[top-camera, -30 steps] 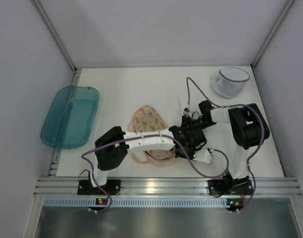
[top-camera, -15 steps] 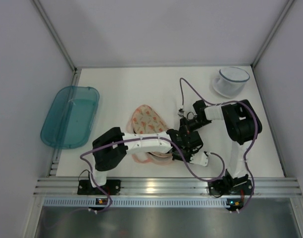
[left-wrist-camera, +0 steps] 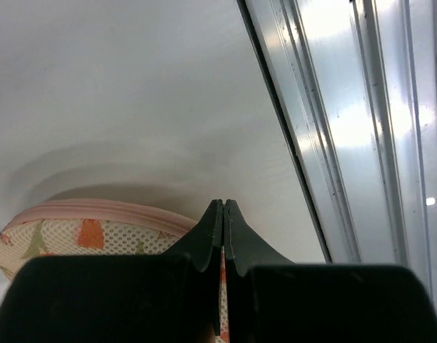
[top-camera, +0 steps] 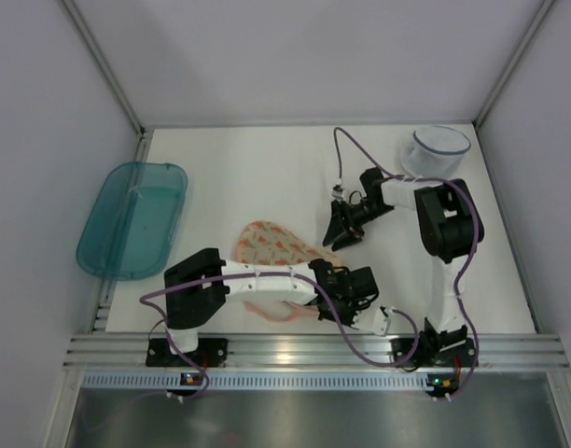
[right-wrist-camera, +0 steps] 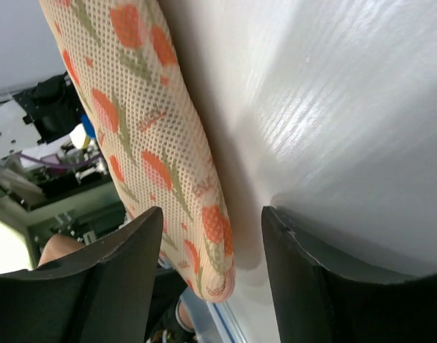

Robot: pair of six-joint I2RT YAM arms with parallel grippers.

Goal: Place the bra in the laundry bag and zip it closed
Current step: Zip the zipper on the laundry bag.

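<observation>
Top external is showing the bag [top-camera: 267, 245] lying on the worktop [top-camera: 267, 168], its right end just beside my right pincer [top-camera: 340, 231], whose fingers are standing spread. My left arm [top-camera: 267, 278] is reaching low across the bag's near edge. The left pincer [left-wrist-camera: 223, 221] is pressing together on a sliver of the printed mesh. That arm is covering the bag's near side, and I cannot tell whether the bra is inside.
</observation>
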